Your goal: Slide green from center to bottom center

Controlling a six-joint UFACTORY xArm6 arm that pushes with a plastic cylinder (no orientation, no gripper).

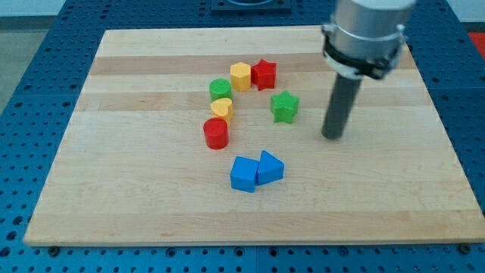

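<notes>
Two blue blocks sit nearest you, touching each other: a blue cube-ish block [243, 174] on the view's left & a blue wedge-like block [270, 167] on the right, both low-centre on the wooden board [114, 189]. Going up, you get a red cylinder [216, 133], then a small yellow block [221, 108] just above it, touching or nearly so. Your target, the green star block [285, 106], sits approx. at board centre, apart from the rest, to the right of that yellow one. My tip [332, 136] is down on the board, near the green star's right & slightly lower in view, not touching it. No gripper on this rig, just the rod, so nothing to open or close. Further back: a green cylinder [220, 89], a yellow hex-ish block [241, 76] & a red star block [264, 74], packed in an arc w/ the last two touching
</notes>
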